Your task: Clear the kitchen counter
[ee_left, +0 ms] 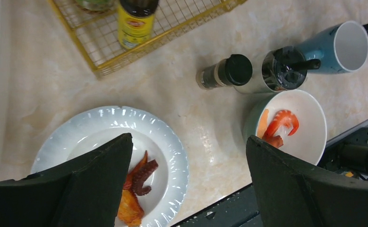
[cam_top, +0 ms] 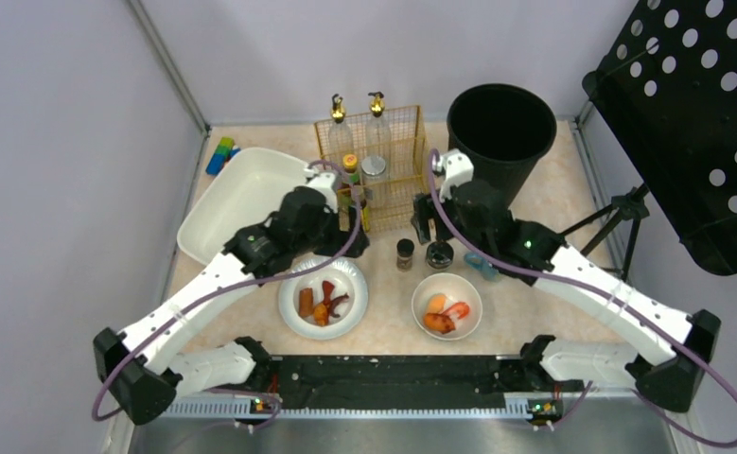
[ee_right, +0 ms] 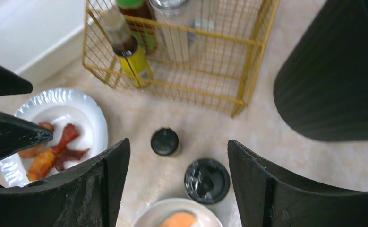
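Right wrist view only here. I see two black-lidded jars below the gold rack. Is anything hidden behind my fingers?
Observer: Yes, a blue cup sits close beside the bigger jar.
Operator: What's in the bowl at my bottom edge?
Observer: A red shrimp and an orange strip.
Operator: Anything behind the white tub?
Observer: Blue and green blocks on the kitchen counter.

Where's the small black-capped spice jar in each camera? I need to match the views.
Top external: spice jar at centre, behind the gap between plate and bowl.
Left wrist: upper right of centre.
Right wrist: centre, cap seen from above.
Shared landmark: the gold wire rack, just beyond the jar.
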